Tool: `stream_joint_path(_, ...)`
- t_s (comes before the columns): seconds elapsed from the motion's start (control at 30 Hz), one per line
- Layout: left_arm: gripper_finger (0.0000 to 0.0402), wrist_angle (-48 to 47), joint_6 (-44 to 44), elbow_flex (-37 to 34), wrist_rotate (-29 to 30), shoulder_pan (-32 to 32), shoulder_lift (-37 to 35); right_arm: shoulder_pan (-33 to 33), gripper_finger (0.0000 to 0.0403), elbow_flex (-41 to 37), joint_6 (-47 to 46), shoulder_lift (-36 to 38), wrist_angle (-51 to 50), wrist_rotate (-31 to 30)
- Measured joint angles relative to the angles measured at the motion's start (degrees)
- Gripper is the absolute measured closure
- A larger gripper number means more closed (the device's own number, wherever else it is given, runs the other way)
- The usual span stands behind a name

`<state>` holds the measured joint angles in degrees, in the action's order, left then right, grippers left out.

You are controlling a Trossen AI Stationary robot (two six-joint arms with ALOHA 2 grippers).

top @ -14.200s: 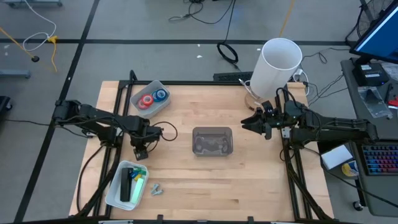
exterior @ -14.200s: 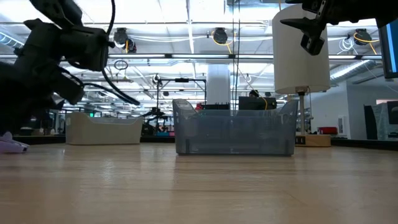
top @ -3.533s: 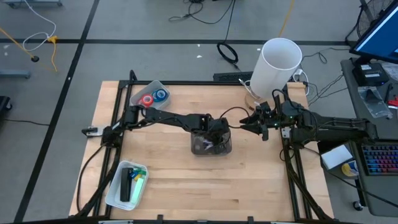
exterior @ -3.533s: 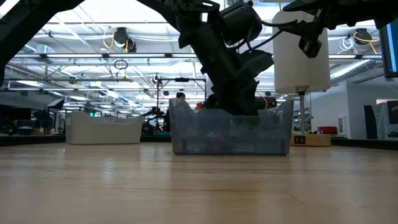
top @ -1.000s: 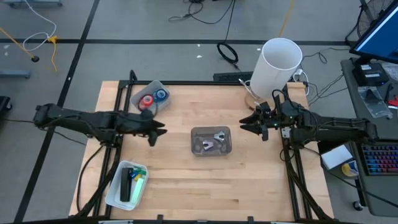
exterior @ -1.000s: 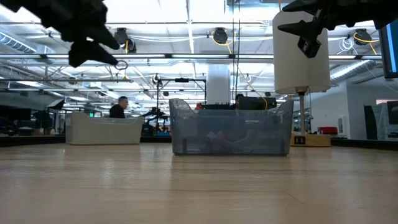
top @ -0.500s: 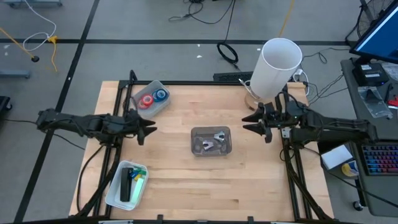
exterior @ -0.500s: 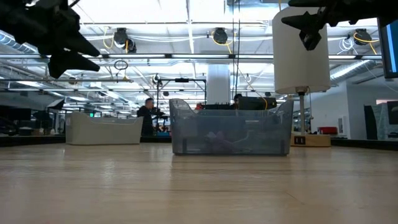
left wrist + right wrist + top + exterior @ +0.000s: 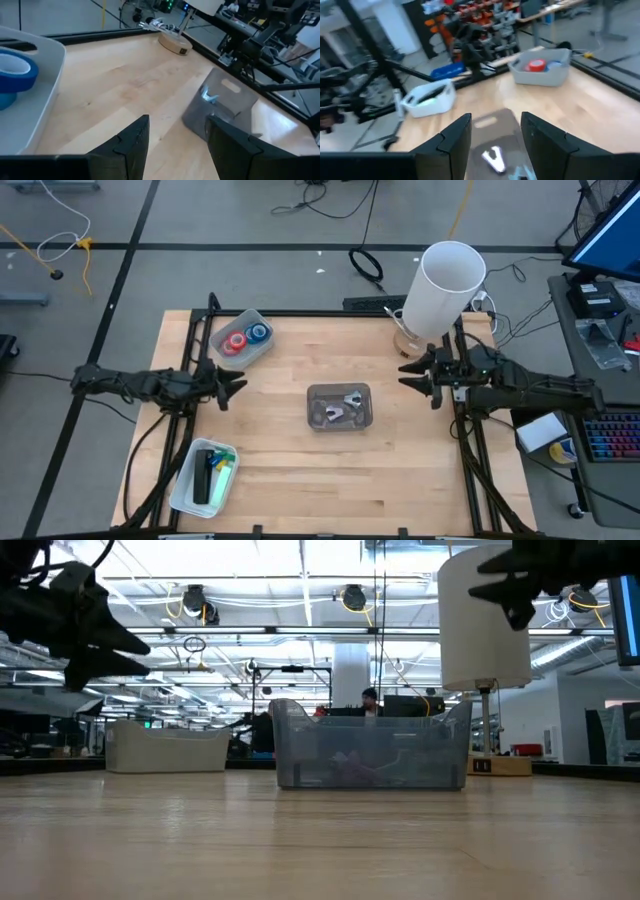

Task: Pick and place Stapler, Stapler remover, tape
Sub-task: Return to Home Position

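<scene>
Hovering over the table's left edge, the left gripper point(image 9: 226, 385) holds nothing, its fingers apart; the right gripper point(image 9: 417, 377) hangs at the right side near the white cylinder point(image 9: 446, 288), fingers also apart and empty. A remover point(image 9: 348, 400) lies in the grey bin point(image 9: 339, 419) at mid-table. Red tape point(image 9: 236, 342) and blue tape point(image 9: 259, 333) sit side by side in the tray point(image 9: 246, 353) at the back left, just beyond the left gripper. What I take for the stapler point(image 9: 204, 477), a dark bar, lies in the front-left tray point(image 9: 183, 484) beside something green. If the bin is the goal, I judge the rolls and the stapler are what remains outside it. Risks: the rolls sit close together, so open fingers coming down on one could nudge or catch another; the tray wall is near the rolls and a finger might strike it and shove the tray; the stapler lies tight against the green thing, leaving little room for a finger beside it. No brand, label or writing can be read anywhere.
</scene>
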<state>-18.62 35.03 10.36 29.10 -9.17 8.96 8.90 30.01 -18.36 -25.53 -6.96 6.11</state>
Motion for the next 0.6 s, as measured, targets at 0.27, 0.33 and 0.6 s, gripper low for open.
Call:
stream_joint_path(0.27, 0.0211, 4.24, 0.57, -4.65, 1.0, 0.0, -2.28, 0.01, 0.0236, -13.4, -5.45, 5.15, 11.91, -0.56)
stream_joint_path(0.33, 0.0211, 4.88, -0.46, -4.58, 1.11, 0.0, -2.42, 0.0, 0.0236, -16.96, -6.21, 7.36, 15.45, 0.47)
stream_joint_path(0.6, 0.0211, 5.75, -2.38, -4.56, 1.11, 0.0, -3.14, -0.01, 0.0236, -23.74, -9.02, 17.85, 17.85, 1.63)
